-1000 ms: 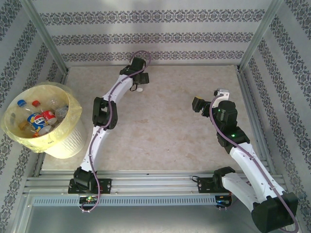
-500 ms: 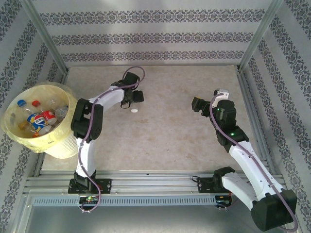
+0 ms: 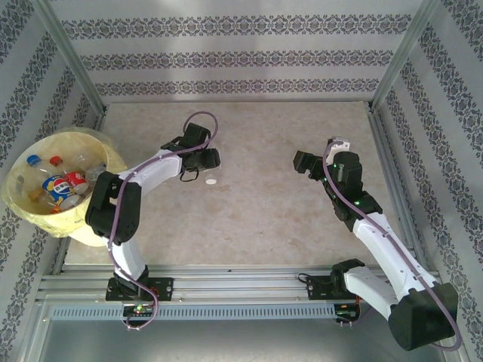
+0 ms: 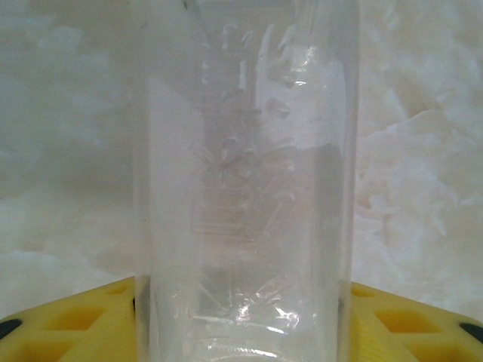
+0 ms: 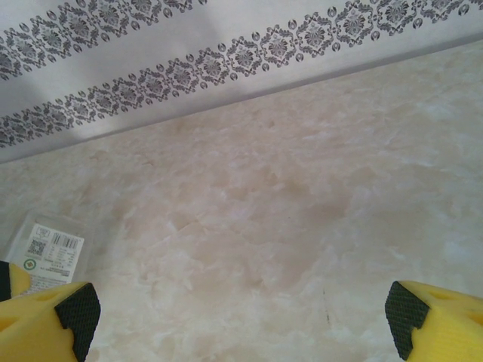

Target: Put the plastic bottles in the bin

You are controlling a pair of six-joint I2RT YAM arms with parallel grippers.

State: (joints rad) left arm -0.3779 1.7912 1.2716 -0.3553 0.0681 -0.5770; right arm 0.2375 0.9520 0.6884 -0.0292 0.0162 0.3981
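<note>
1. Several plastic bottles point(image 3: 64, 185) already lie inside the bin point(image 3: 75, 136).
2. The left gripper point(image 3: 202, 160) grasps one clear bottle point(image 4: 241, 173) to the right of the bin, not yet above it.
3. The right gripper point(image 5: 241, 313), farther right of the bin, gapes empty; the clear labelled item point(image 5: 47, 245) in its view is the left gripper's bottle.

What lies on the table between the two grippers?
In the top view, bare beige marbled tabletop separates the left gripper from the right gripper; a small white round thing shows right beside the left one.
</note>
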